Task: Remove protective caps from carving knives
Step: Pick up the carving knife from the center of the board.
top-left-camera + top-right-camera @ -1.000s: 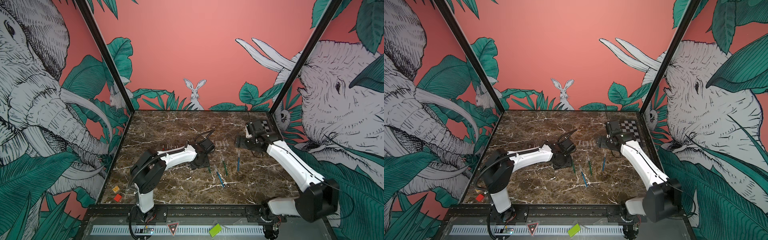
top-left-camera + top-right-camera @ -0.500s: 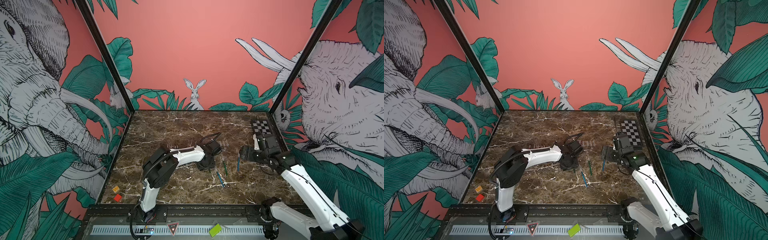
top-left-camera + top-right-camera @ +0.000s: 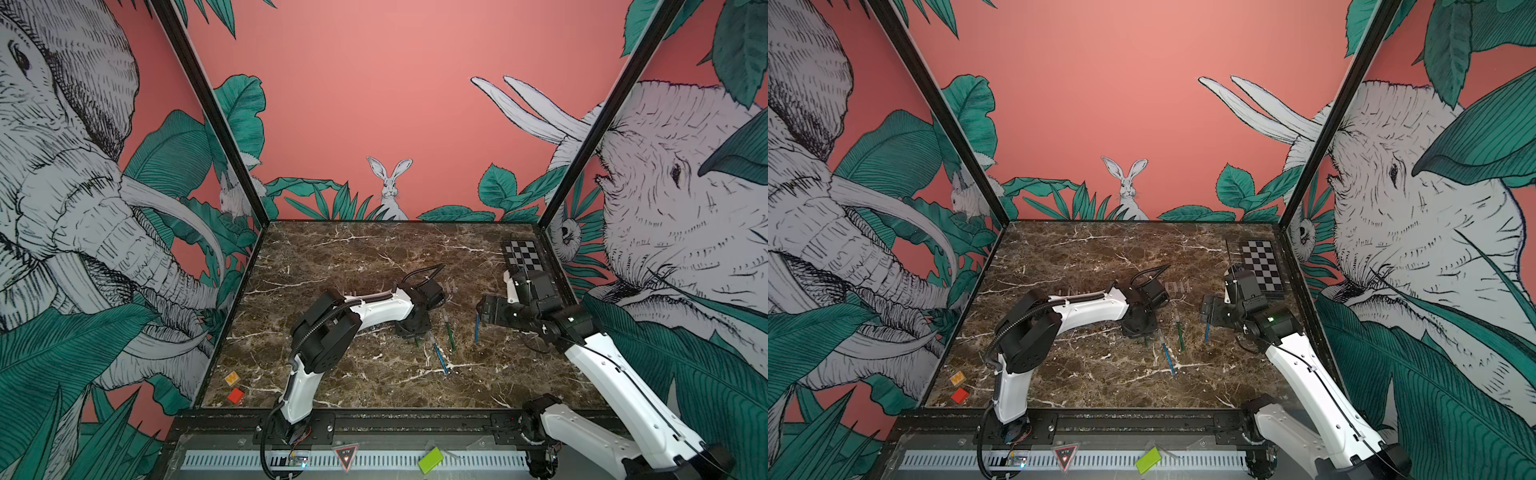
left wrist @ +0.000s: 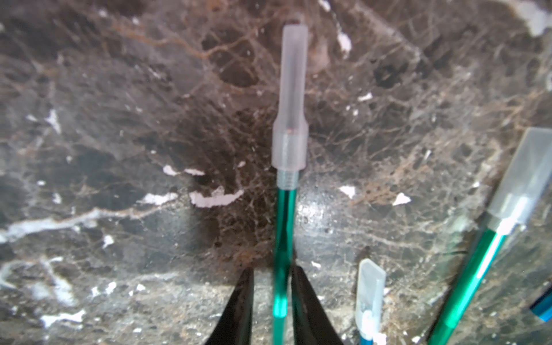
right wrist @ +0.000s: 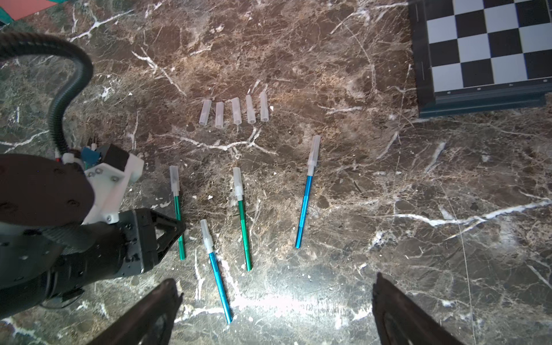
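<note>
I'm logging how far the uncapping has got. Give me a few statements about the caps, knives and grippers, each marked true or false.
1. Five loose caps lie in a row on the table. True.
2. The left gripper has its fingers on either side of the handle of a green knife. True.
3. The right gripper holds a cap. False: its jaws stand wide open and empty above the table.
4. The knives lying on the table all have bare tips. False: in the right wrist view, each of the four knives still wears its cap.
</note>
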Motion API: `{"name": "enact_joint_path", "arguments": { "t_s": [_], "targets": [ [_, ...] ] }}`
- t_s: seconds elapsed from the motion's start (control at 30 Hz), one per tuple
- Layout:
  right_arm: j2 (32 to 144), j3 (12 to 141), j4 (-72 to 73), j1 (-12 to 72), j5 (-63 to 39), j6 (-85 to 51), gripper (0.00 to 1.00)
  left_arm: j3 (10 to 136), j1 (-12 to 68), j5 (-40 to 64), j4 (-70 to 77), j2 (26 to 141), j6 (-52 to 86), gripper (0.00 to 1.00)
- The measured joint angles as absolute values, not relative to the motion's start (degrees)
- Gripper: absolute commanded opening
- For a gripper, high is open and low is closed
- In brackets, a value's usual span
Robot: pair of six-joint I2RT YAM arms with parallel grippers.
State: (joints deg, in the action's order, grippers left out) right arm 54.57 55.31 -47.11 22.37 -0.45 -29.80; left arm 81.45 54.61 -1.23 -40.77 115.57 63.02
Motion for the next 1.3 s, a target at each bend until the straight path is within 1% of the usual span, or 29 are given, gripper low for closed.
{"name": "enact_joint_path", "arguments": {
  "t_s": [0.1, 0.2, 0.27, 0.33, 0.43, 0.63, 0.7, 0.8, 0.93, 1.07, 1.23, 1.3],
  "targets": [
    [54.6, 55.9, -47.2, 23.3, -0.4, -29.9, 0.99, 81.5, 54.6, -1.3, -40.9, 115.6, 62.8, 0.14],
    [54.6, 56.0, -47.4, 24.4, -0.4, -30.1, 0.99, 81.5, 54.6, -1.4, -41.0, 115.6, 62.5, 0.12],
    [54.7, 56.0, -47.5, 25.2, -0.5, -30.3, 0.99, 81.5, 54.6, -1.6, -41.0, 115.6, 62.2, 0.08],
    [54.9, 55.9, -47.4, 25.6, -0.9, -30.5, 0.99, 81.4, 54.6, -2.0, -41.0, 115.5, 61.7, 0.07],
    [55.4, 55.0, -47.0, 26.0, -2.0, -31.0, 0.99, 80.8, 54.6, -2.7, -41.0, 115.2, 60.6, 0.0],
    [57.5, 52.2, -44.7, 26.3, -5.7, -32.5, 0.99, 79.0, 54.6, -3.8, -42.2, 112.5, 56.6, 0.0],
    [58.6, 51.2, -43.4, 26.3, -7.3, -33.1, 0.98, 77.9, 54.6, -3.9, -42.0, 110.4, 54.9, 0.0],
    [60.3, 49.7, -40.8, 26.3, -9.9, -34.6, 0.95, 74.8, 54.7, -3.3, -41.1, 105.4, 52.1, 0.0],
    [62.4, 48.1, -35.5, 26.7, -13.1, -36.9, 0.88, 70.1, 55.2, -1.2, -38.1, 99.2, 48.9, 0.0],
    [65.0, 46.6, -29.5, 27.3, -15.5, -39.6, 0.82, 66.6, 56.2, 1.5, -35.0, 96.0, 46.5, 0.0],
    [68.6, 46.0, -22.8, 29.5, -16.8, -43.1, 0.66, 65.5, 57.9, 3.9, -32.6, 95.1, 44.7, 0.0],
    [69.8, 46.0, -20.2, 30.4, -16.9, -44.5, 0.58, 65.5, 58.3, 4.8, -31.6, 95.0, 44.3, 0.0]
  ]
}}
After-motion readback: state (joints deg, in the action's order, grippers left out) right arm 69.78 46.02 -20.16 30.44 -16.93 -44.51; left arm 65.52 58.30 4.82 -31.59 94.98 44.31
